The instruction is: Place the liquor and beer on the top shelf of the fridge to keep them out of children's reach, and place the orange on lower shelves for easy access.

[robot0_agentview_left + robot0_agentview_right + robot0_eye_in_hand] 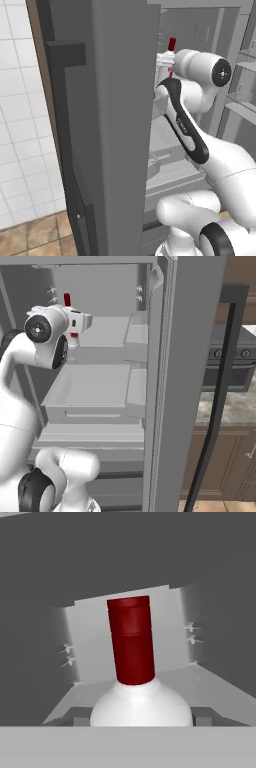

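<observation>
The liquor (140, 704), a white bottle with a red cap (67, 299), stands upright inside the open fridge (120, 125) at the level of the top shelf (107, 331). My gripper (141, 718) is shut on its white body, with a dark fingertip on each side. From the left base the red cap (172, 44) rises just above my white hand. The bottle's base is close to the shelf's front left part; contact cannot be told. Below lie the lower shelves and a grey bin (90, 386). The beer and the orange are out of view.
The thick grey fridge door (185, 356) stands open on the right, with small door bins (137, 336) on its inner side. Beyond it are a dark oven (230, 366) and a stone counter (225, 406). A white tiled wall (20, 125) is at the left.
</observation>
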{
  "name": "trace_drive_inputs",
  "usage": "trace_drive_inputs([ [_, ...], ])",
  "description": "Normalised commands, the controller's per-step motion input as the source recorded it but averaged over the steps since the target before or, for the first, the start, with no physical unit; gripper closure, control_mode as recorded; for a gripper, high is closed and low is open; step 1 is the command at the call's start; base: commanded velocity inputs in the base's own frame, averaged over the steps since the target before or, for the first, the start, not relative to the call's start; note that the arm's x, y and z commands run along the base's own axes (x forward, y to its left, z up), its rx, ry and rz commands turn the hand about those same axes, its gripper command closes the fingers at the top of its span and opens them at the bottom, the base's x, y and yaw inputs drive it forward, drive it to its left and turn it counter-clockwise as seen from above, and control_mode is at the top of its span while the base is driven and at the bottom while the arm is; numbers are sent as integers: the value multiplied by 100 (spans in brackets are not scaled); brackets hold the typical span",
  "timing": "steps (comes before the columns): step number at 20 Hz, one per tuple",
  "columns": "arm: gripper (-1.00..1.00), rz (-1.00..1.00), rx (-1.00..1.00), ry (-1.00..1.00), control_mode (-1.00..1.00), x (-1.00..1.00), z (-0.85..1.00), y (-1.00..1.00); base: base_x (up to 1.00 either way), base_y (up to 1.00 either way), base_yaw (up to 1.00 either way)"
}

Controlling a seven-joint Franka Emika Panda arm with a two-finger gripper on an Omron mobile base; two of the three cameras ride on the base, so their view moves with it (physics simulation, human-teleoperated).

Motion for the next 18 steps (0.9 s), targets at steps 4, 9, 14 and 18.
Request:
trace_drive_inputs([
  [4,100,0,0,0,-100,60,0,0,0,0,0],
  [9,100,0,0,0,-100,62,0,0,0,0,0],
  [14,100,0,0,0,-100,59,0,-1,0,0,0],
  [18,100,0,0,0,-100,54,0,-1,0,0,0],
])
